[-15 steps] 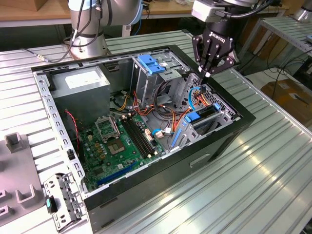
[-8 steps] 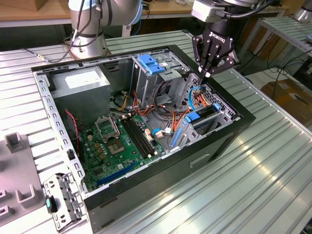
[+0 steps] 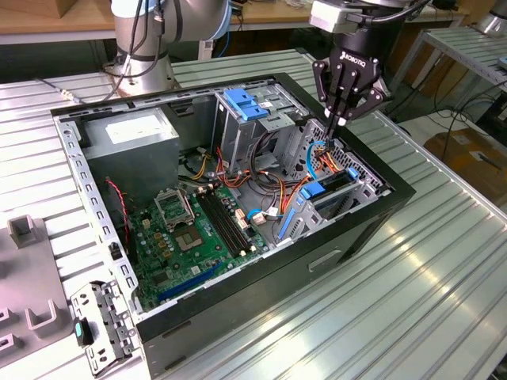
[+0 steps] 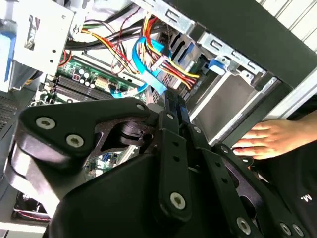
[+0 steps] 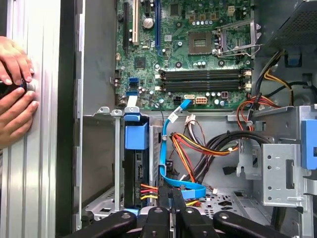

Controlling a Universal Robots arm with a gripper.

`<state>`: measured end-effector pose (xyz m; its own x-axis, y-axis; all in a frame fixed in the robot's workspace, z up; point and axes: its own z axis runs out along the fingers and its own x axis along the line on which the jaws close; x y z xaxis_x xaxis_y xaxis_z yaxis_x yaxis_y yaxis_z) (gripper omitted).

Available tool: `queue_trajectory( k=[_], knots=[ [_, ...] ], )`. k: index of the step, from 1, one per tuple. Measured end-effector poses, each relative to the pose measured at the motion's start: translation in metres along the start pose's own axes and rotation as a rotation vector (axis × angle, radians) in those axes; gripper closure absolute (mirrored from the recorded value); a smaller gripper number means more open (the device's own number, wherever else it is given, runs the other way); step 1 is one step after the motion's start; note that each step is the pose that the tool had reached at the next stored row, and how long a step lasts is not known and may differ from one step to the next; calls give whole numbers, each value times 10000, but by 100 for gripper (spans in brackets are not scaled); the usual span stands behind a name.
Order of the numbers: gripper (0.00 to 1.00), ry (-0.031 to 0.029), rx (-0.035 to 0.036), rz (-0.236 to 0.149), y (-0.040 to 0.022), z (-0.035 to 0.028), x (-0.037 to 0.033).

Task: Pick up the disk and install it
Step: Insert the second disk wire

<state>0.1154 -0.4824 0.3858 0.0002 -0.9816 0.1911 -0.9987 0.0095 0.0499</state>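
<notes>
The disk [image 3: 326, 190] is a dark drive in blue carrier rails. It stands on edge in the drive cage at the case's front corner, on the exterior view's right. In the first wrist view the disk [image 5: 136, 148] shows edge-on, with its blue tab uppermost in the cage slot. My black gripper [image 3: 342, 120] hangs just above the case behind the disk, over a thin blue cable [image 3: 315, 158]. Its fingers [image 5: 164, 198] are shut together and hold nothing. In the second wrist view the gripper [image 4: 174, 99] points toward the cable bundle.
The open case [image 3: 396, 190] lies on a ribbed metal table [image 3: 444, 285]. Inside are the motherboard [image 3: 190, 229], a power supply [image 3: 131, 138], a blue latch [image 3: 242, 103] on the upper cage and loose red and yellow wires [image 5: 198, 148]. A person's hands [image 5: 15, 94] rest on the table beside the case.
</notes>
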Motion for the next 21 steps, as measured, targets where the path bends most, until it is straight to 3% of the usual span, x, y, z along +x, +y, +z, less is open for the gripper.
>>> queue_trajectory(
  k=[4, 5, 6, 9, 16, 17, 19, 21],
  knots=[
    [81, 214, 0, 11, -2, 21, -28],
    [81, 279, 0, 14, -2, 28, -34],
    [75, 373, 0, 19, -3, 41, -46],
    [75, 479, 0, 25, -5, 75, -65],
    [75, 591, 0, 30, -13, 181, -86],
    [75, 645, 0, 33, -14, 191, -88],
    [83, 665, 0, 34, -14, 191, -88],
    [84, 670, 0, 34, -14, 192, -88]
  ],
)
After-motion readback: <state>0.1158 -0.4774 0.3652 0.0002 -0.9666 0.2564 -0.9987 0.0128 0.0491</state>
